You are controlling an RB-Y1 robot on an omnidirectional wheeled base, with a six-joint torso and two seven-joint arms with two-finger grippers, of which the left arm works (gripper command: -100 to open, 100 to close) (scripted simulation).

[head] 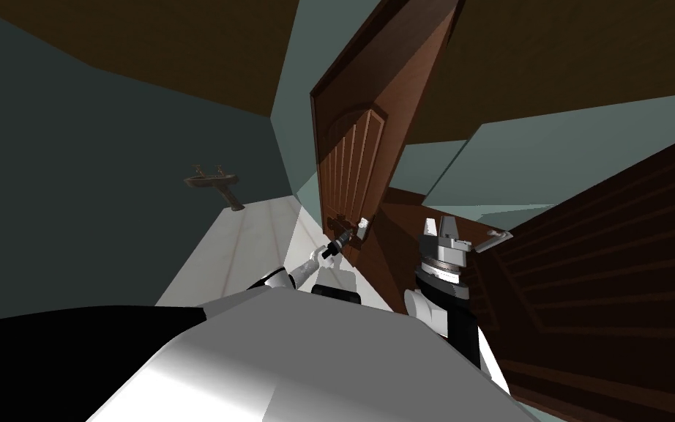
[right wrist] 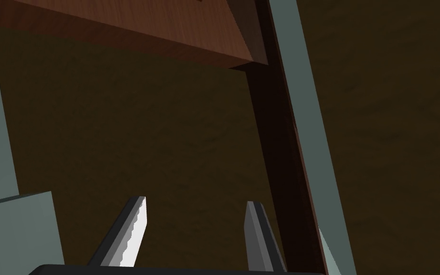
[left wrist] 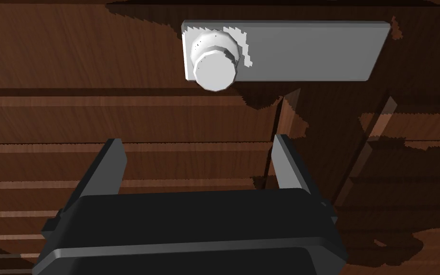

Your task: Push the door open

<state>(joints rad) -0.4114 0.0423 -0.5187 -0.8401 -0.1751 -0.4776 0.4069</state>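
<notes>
A brown panelled door (head: 351, 146) stands ajar ahead of me, its edge turned toward me. My left gripper (head: 349, 234) is stretched out to it just below the pale knob (head: 362, 222). In the left wrist view the fingers (left wrist: 114, 162) are open and empty, close to the wood (left wrist: 95, 114), with the round knob (left wrist: 214, 64) and its grey plate (left wrist: 309, 52) just beyond the fingertips. My right gripper (head: 446, 223) is held up beside the door's edge, open with nothing between its fingers (right wrist: 133, 234). It looks past the door's top corner (right wrist: 190, 33) and the dark frame (right wrist: 281, 157).
A second dark brown door (head: 607, 278) with a grey lever handle (head: 496, 238) lies close on the right, next to my right arm. A small pedestal sink (head: 215, 182) hangs on the dark wall at the left. Pale floor (head: 255, 242) runs from me toward it.
</notes>
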